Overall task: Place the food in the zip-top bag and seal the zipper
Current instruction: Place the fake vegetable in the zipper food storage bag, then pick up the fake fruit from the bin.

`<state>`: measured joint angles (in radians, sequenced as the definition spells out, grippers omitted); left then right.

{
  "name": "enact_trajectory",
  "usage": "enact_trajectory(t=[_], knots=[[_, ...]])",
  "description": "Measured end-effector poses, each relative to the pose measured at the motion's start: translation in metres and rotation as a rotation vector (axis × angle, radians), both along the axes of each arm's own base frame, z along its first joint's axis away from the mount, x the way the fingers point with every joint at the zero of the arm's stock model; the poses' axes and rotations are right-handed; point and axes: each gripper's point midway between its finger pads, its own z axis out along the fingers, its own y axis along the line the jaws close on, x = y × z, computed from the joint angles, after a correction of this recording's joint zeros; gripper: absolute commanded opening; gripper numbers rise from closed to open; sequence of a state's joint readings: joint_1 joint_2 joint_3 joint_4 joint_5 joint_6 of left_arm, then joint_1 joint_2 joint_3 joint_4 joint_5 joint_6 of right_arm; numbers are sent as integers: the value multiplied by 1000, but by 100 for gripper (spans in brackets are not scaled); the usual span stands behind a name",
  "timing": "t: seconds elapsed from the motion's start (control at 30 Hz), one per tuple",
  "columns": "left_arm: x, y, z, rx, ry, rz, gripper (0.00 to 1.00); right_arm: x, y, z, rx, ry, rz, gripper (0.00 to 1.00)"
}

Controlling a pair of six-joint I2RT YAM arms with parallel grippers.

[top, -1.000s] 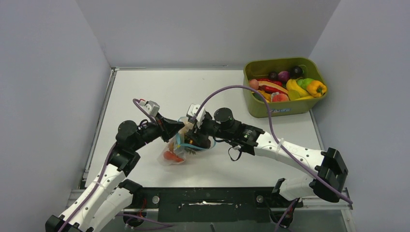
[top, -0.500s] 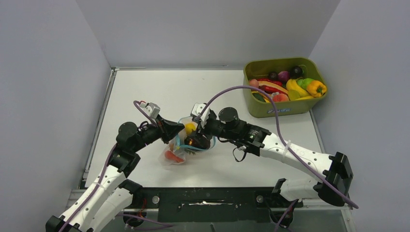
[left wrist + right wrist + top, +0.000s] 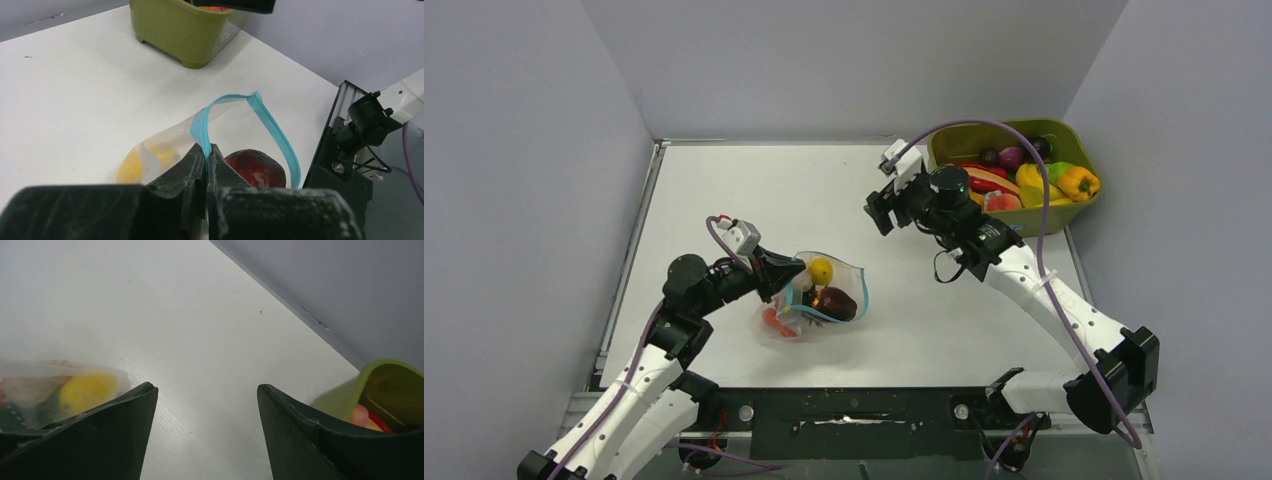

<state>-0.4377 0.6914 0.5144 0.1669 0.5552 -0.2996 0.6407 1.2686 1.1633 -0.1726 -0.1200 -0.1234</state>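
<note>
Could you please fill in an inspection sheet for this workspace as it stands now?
Surface: white table, no spills seen.
Job's things: zip-top bag lies open by the left arm, zipper unsealed; yellow piece, maroon piece and red piece inside; more food in the olive tub, far right.
Clutter: nothing seen.
Grippers: left gripper shut on the bag's mouth edge; right gripper open, empty, near the tub.
Cables: purple cable arches above the tub; second purple cable loops at the left wrist.
Surroundings: plain grey walls.
</note>
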Motion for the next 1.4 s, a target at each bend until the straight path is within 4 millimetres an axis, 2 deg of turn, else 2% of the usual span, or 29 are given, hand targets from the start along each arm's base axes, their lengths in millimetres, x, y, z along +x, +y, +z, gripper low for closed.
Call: enact_trajectory(t=[0.07, 0.33, 0.57, 0.73, 0.9, 1.07, 1.2, 1.4], knots=[[0, 1, -2, 18, -12, -1, 0, 17, -16, -1, -11, 3, -61, 74], [-1, 4, -8, 67, -62, -2, 0, 89, -102, -35, -108, 65, -349, 72], [0, 5, -14, 94, -79, -3, 0, 137, -181, -61, -167, 117, -563, 64], [1, 5, -16, 100, -82, -3, 0, 169, -223, -76, -178, 142, -670, 66], [1, 6, -18, 107, -82, -3, 0, 195, -260, -99, -184, 169, -761, 66], [1, 7, -19, 112, -84, 4, 0, 222, -287, -123, -180, 202, -821, 67], [2, 8, -19, 116, -87, 10, 0, 240, -301, -132, -167, 209, -843, 68], [5, 11, -20, 121, -91, 24, 0, 268, -312, -136, -146, 194, -850, 68]])
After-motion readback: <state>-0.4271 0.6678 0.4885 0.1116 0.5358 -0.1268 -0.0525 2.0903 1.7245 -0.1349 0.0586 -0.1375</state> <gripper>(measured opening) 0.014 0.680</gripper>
